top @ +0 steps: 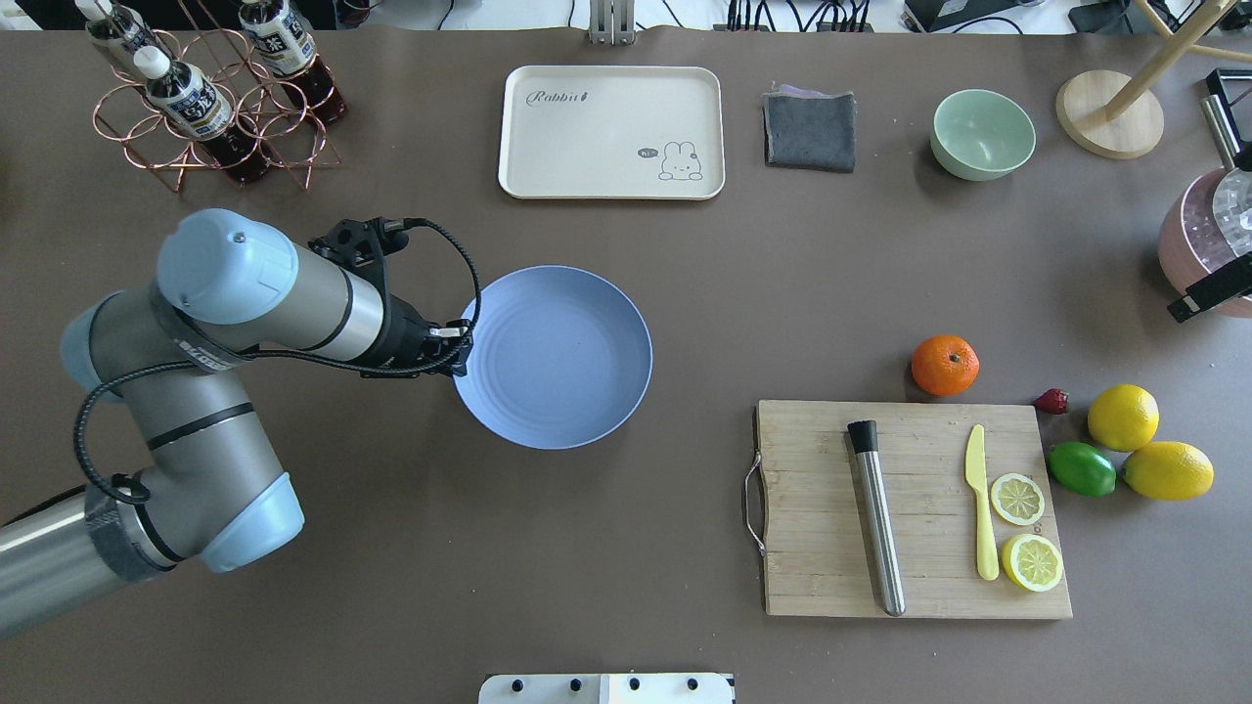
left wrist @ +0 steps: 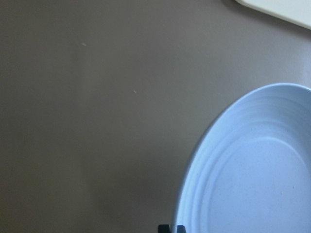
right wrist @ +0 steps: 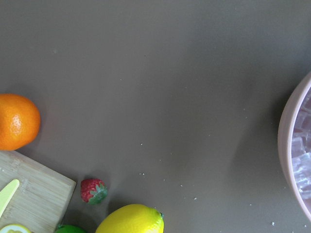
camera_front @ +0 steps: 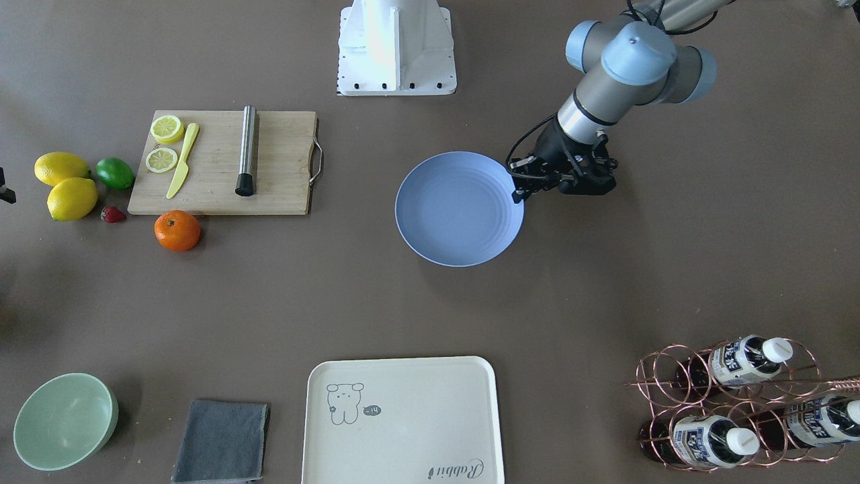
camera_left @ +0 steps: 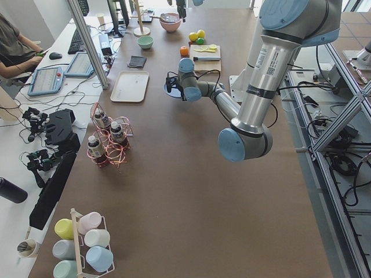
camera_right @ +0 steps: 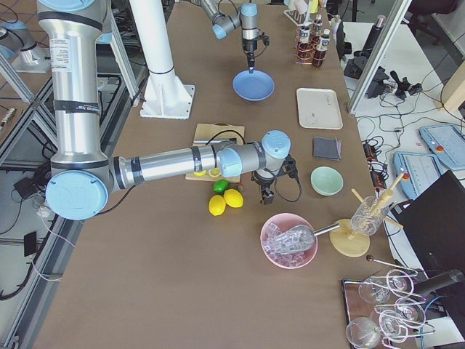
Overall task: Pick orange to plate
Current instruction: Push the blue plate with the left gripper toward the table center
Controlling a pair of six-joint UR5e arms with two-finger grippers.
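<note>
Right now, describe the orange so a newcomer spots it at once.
Find the wooden cutting board. By its edge farthest from the robot, on the table, sits the orange. It is the only bright-orange fruit; the lemons nearby are yellow, the lime green, the strawberry red.

Even bright light, soft shadows, slight blur

Bright-orange orange, periwinkle-blue plate with faint concentric rings, cream tray with rabbit drawing, pale-green bowl

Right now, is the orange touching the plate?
Apart. The overhead view shows the orange well off to the side of the plate, with a broad stretch of bare table between them.
</note>
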